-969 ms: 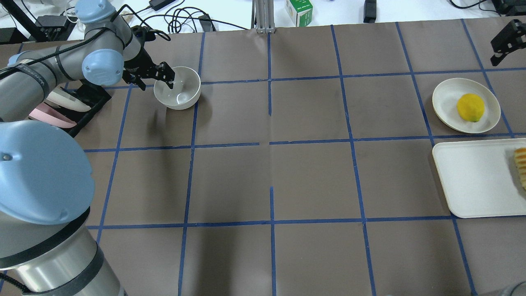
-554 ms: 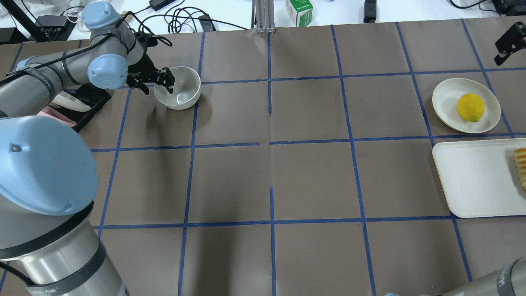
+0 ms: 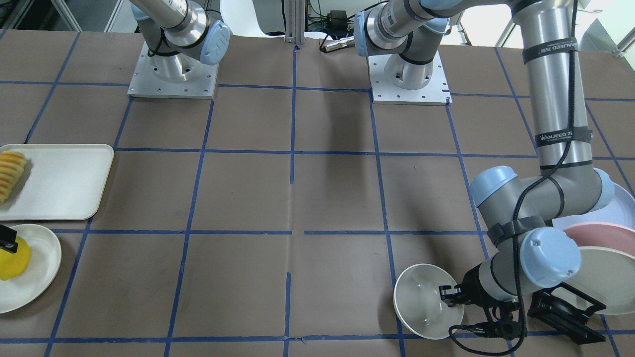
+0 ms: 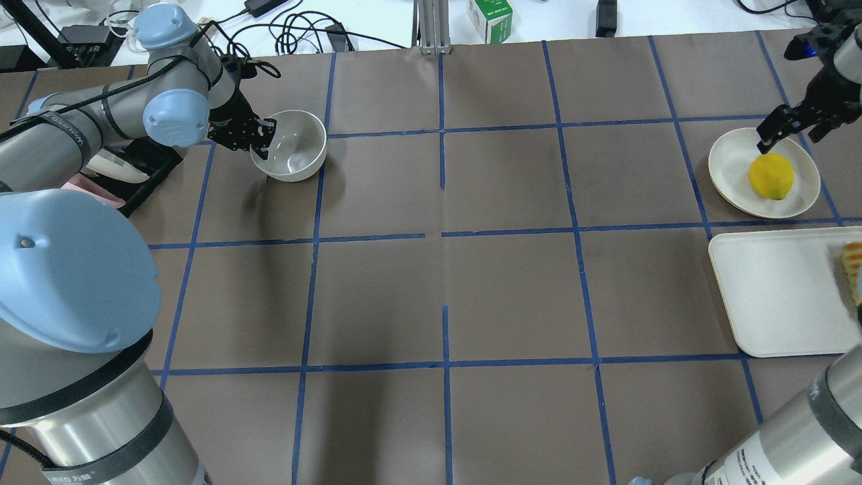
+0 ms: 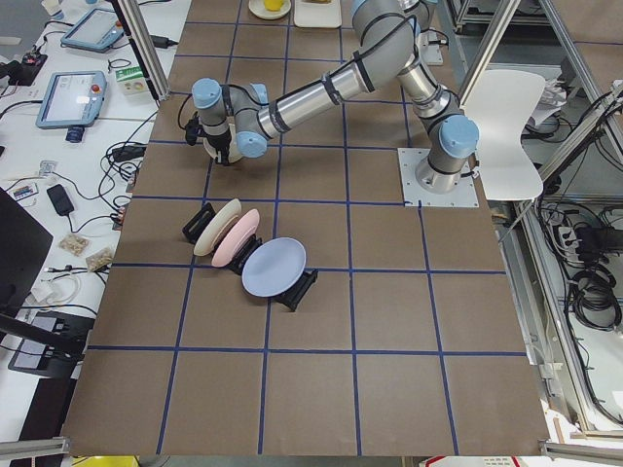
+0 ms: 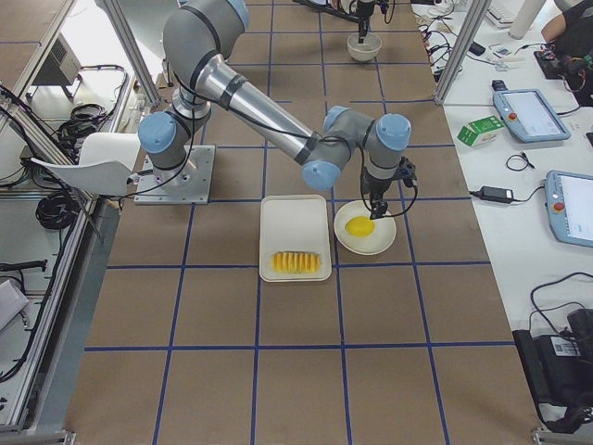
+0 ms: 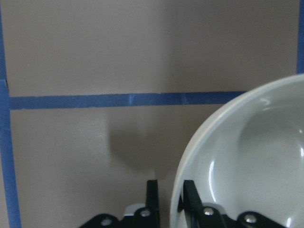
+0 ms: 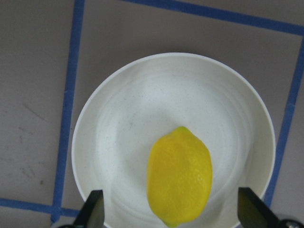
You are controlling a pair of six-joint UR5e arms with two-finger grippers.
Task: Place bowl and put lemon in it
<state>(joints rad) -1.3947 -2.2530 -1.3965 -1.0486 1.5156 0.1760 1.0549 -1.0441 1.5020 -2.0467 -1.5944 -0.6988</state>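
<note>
The off-white bowl (image 4: pixel 291 147) stands upright at the far left of the table. My left gripper (image 4: pixel 260 139) is shut on its left rim, one finger inside and one outside, as the left wrist view shows on the bowl (image 7: pixel 247 161). It also shows in the front-facing view (image 3: pixel 424 302). The lemon (image 4: pixel 771 176) lies on a shallow off-white plate (image 4: pixel 731 162) at the far right. My right gripper (image 8: pixel 172 211) is open wide and empty, hovering just above the lemon (image 8: pixel 179 175) with a finger on either side.
A white tray (image 4: pixel 774 289) with a ridged, golden-brown bread roll lies in front of the lemon's plate. A black rack (image 3: pixel 565 307) with several plates (image 3: pixel 595 238) stands beside the left arm. A green carton (image 4: pixel 490 19) stands beyond the table's far edge.
My left gripper has shut on the bowl's rim. My right gripper has come in from the far right corner to just above the lemon's plate.
</note>
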